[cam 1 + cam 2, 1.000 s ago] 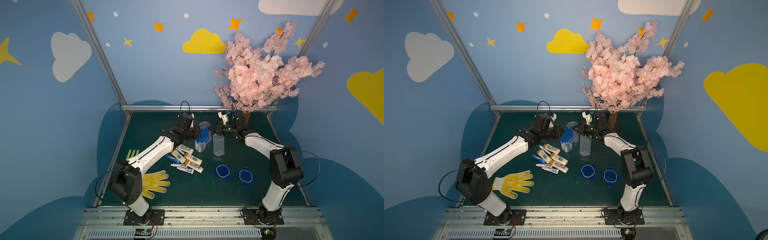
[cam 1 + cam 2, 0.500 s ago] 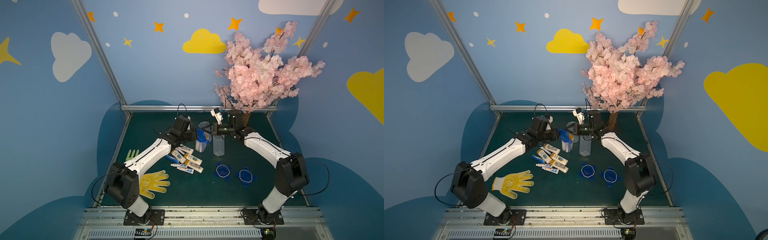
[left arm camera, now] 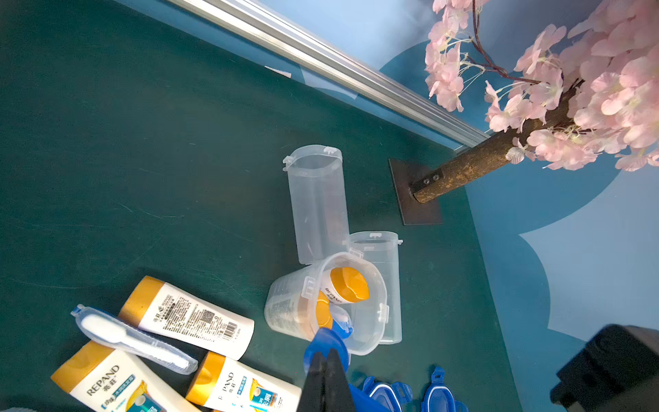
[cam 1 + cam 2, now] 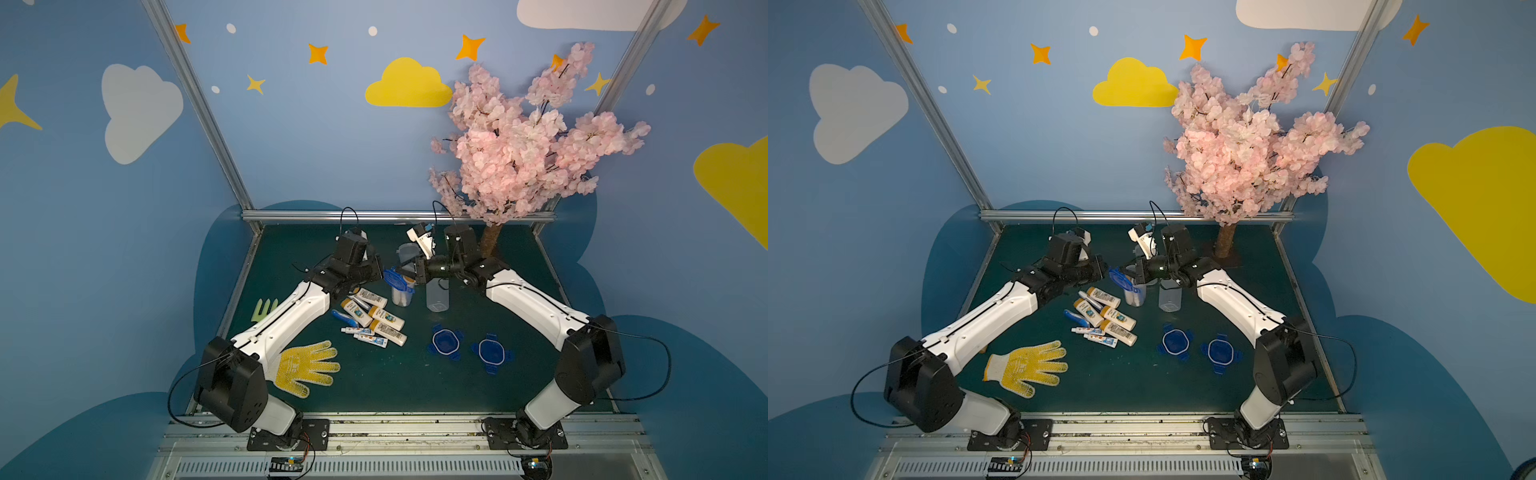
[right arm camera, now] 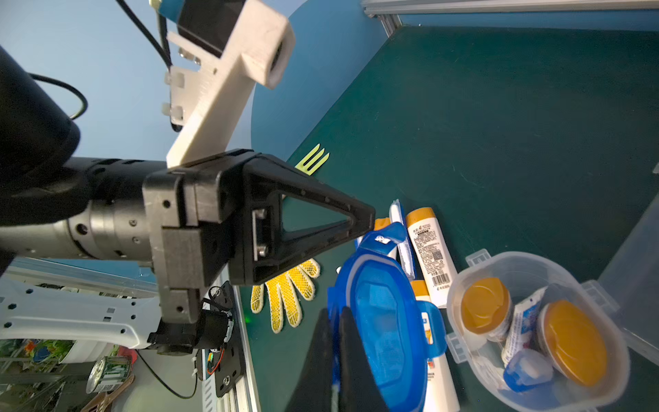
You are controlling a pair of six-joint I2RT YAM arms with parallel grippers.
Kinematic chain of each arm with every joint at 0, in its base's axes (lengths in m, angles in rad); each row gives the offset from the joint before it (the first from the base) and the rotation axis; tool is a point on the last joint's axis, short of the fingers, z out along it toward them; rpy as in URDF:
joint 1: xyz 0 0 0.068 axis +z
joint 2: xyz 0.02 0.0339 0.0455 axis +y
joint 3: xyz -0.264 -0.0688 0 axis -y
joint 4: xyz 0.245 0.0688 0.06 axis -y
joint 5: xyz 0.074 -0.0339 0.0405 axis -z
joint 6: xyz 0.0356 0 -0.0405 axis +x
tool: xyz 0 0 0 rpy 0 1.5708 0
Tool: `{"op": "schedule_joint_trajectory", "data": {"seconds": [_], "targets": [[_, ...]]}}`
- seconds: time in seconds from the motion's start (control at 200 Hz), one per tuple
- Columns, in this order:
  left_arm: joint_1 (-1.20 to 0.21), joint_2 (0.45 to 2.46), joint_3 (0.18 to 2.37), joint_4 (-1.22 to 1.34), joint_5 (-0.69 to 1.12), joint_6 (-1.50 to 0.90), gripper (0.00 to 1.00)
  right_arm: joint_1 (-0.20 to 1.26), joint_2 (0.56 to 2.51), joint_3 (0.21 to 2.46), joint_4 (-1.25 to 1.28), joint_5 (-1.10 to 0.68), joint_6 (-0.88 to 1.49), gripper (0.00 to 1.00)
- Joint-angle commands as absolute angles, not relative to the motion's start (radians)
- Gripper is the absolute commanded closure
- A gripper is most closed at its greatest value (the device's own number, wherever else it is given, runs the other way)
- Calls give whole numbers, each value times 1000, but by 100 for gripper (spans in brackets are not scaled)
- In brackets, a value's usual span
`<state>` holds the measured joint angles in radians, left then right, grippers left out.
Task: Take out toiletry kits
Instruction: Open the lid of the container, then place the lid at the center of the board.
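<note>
Fingers of the left gripper: pressed together on one tab of a blue lid, which hangs tilted just above and left of the open jar's mouth, at the centre of both top views.
Fingers of the right gripper: all but together, pinching the same lid's rim, apart from that tab.
Table: dark green, filling the lower middle of both top views.
Blossom tree: pink, upper right, its trunk at the table's far right corner.
Glove: yellow and white, lying flat at lower left, beside the left arm.
Open jar: clear, upright at the centre, below the held lid.
Empty jar: clear, lying on its side, just right of the open jar.
Rear jar: clear, empty, behind the other two, partly hidden by the right gripper.
Toiletry kits: most lie loose in a pile left of centre, just beside the open jar: four white bottles with yellow caps, two toothpaste tubes, two toothbrushes.
Kit in the open jar: two yellow caps, one tube and one blue-and-white toothbrush end show at its mouth.
Loose lids: two, blue, flat, side by side, lower right of centre.
Fork: pale green, at the table's left edge.
</note>
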<state>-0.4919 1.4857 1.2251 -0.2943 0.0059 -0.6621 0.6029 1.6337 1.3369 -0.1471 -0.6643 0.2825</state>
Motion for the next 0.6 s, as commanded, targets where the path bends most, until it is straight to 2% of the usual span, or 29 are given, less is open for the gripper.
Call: {"op": "schedule_joint_trajectory", "data": {"seconds": [0.0, 0.115, 0.2, 0.345, 0.496, 0.596], "targets": [[-491, 1486, 1230, -299, 13, -663, 98, 619, 1611, 1312, -172, -668, 250, 100], [-490, 1494, 1235, -299, 16, -662, 88, 623, 1588, 1274, -198, -685, 260, 100], [-484, 1496, 1232, -295, 11, -661, 74, 624, 1539, 1221, -194, -690, 261, 100], [-471, 1499, 1232, -284, 21, -665, 56, 623, 1456, 1166, -242, -699, 243, 100], [-464, 1505, 1235, -285, 28, -661, 29, 618, 1370, 1090, -325, -664, 220, 100], [-462, 1512, 1241, -293, 37, -648, 7, 590, 1308, 1051, -428, -538, 240, 100]]}}
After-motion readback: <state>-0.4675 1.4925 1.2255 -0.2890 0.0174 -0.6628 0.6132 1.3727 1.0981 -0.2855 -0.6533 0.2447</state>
